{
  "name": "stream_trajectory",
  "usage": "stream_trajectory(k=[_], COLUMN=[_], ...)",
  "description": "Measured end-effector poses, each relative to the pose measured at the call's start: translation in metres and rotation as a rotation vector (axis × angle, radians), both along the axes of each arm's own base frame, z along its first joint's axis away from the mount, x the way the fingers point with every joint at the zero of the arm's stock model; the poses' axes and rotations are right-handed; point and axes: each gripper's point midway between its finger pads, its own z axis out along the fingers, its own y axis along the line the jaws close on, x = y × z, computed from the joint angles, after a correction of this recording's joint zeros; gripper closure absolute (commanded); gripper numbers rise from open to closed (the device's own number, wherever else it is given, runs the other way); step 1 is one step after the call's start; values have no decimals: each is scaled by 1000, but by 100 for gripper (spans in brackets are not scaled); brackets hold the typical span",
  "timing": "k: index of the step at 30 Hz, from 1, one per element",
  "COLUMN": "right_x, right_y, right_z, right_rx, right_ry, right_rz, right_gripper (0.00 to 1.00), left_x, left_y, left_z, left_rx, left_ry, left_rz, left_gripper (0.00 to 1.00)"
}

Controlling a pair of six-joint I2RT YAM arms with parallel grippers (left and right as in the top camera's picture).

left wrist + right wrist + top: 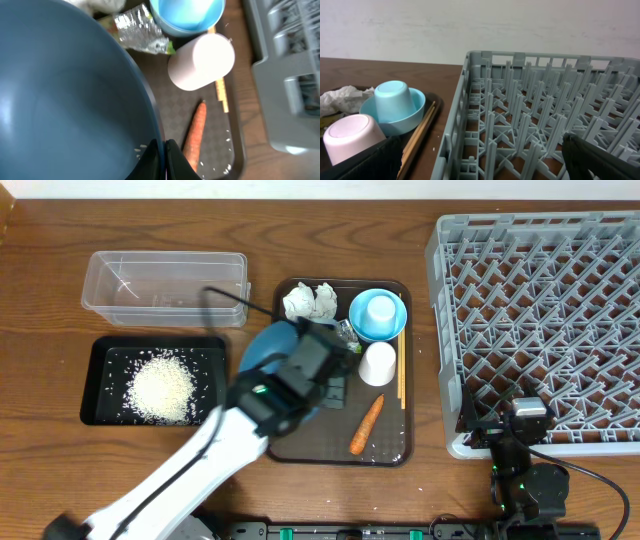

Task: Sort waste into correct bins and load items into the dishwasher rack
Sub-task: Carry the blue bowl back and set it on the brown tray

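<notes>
A brown wooden surface [250, 220] stretches out before a pale wall [470, 25]. The left end effector [163, 152] is closed on the near rim of the large dark blue bowl-like plate [65, 100], over the left part of the brown serving tray [395, 452]; the plate is lifted. Just right of it, an upturned white cup [202, 60] and an orange carrot [196, 131] lie on that tray. The right end effector [482, 161] is spread wide and empty at the near edge of the grey pegged dishwasher rack [540, 300], far right. Only a thin rim pinch is had, so the plate could slip or swing into the cup. Stray rice grains [139, 148] by the rim could be carried to the rack.
</notes>
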Motion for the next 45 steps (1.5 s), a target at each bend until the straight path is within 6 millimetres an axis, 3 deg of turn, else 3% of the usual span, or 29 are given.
stream_trajectory(k=[6, 15, 17, 19, 21, 22, 33, 38, 45], right_x=[0, 0, 0, 0, 0, 0, 0, 0, 0], right_y=[0, 0, 0, 0, 0, 0, 0, 0, 0], right_z=[0, 0, 0, 0, 0, 0, 0, 0, 0], right_rx=[0, 0, 0, 0, 0, 0, 0, 0, 0], right_ry=[0, 0, 0, 0, 0, 0, 0, 0, 0], right_rz=[0, 0, 0, 0, 0, 0, 0, 0, 0], right_gripper=[1, 1, 1, 1, 1, 1, 1, 1, 1], left_x=[-2, -16, -17, -18, -18, -19, -29, -51, -81], left_y=[-17, -42, -42, -42, -43, -44, -50, -62, -76], left_z=[-40, -63, -66, -69, -69, -69, -68, -64, -79], left_rx=[63, 82, 86, 87, 84, 80, 41, 20, 75], left_ry=[70, 111, 121, 129, 134, 138, 186, 224, 261], left_rz=[15, -36, -34, -27, -27, -27, -59, -147, -242], left_gripper=[94, 94, 88, 83, 69, 68, 68, 68, 67])
